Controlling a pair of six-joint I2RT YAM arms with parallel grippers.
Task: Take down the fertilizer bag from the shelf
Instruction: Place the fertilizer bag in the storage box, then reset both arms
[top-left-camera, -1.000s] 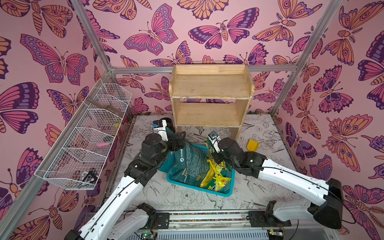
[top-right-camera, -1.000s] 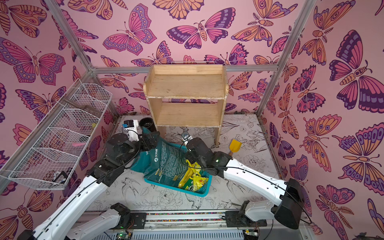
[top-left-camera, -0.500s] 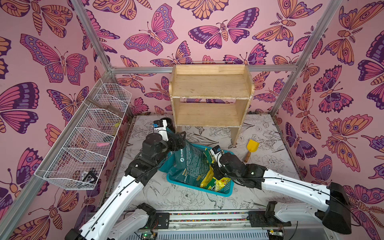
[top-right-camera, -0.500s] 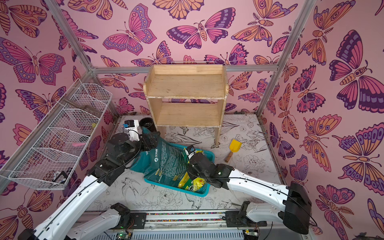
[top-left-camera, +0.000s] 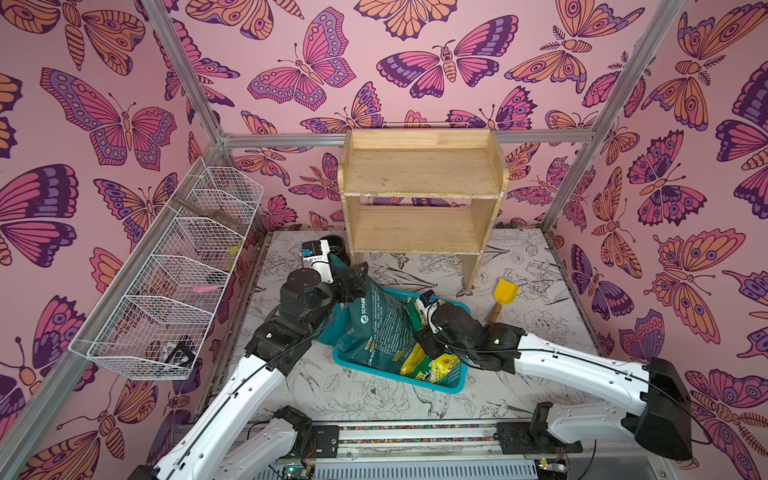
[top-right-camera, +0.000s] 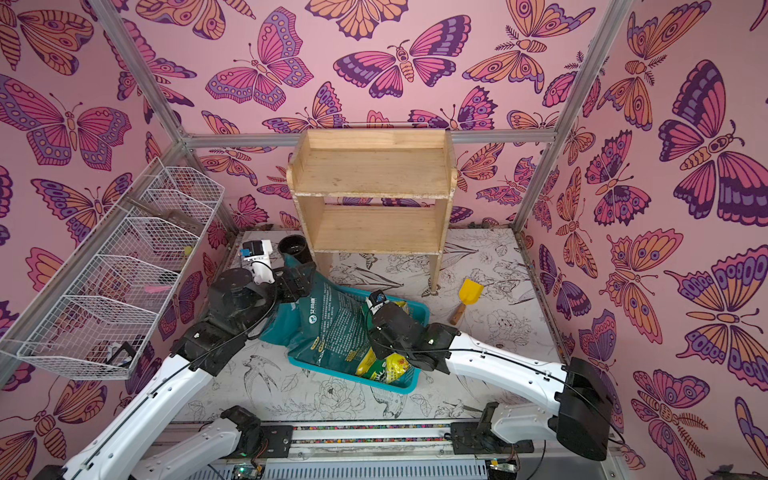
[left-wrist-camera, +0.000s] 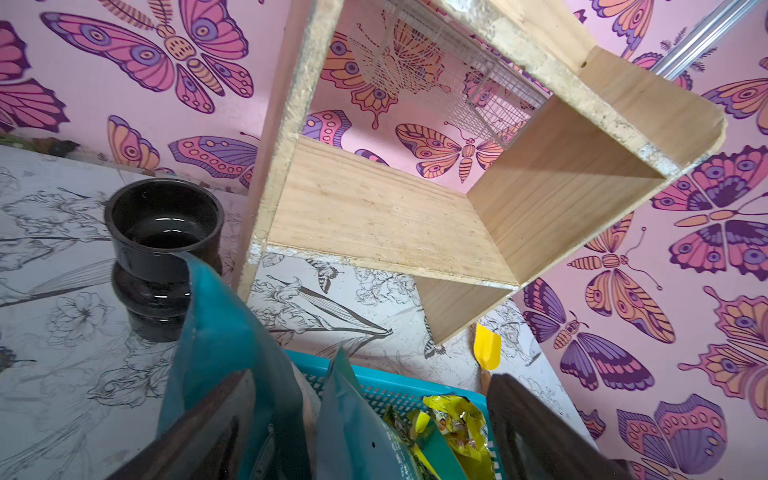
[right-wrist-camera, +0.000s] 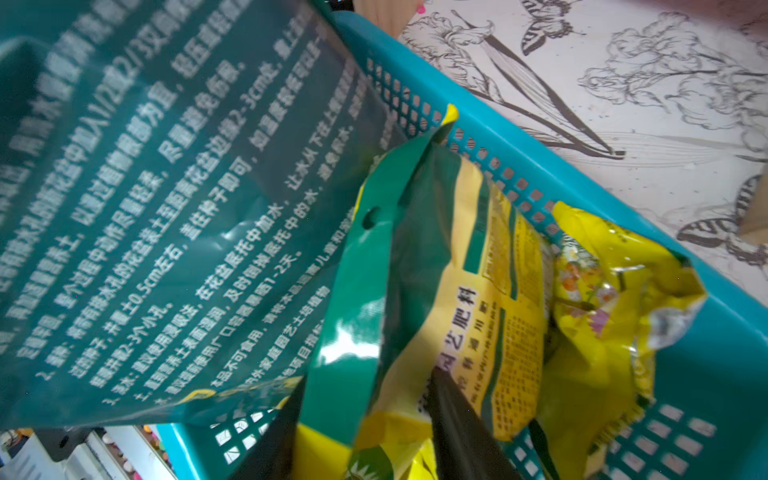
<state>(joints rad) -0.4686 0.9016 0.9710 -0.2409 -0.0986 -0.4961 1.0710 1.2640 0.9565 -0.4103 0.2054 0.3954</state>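
Fertilizer bag (right-wrist-camera: 478, 291), yellow-green, was off shelf (top-left-camera: 419, 170). It lay in teal basket (top-left-camera: 453, 382) on bench (top-left-camera: 540, 257), beside big teal bag (top-left-camera: 378, 324). We saw right end effector (right-wrist-camera: 368, 378) open, fingers astride fertilizer bag's top. Left end effector (left-wrist-camera: 370, 376) was wide open, astride big teal bag's upper edge, near black pot (left-wrist-camera: 164, 232).

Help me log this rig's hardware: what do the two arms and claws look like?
Both the left arm and right arm have white links, bulky black joints and a thin black cable along them. Each wrist carries a small white camera box with a blue mark. The left claw and right claw have dark fingers.
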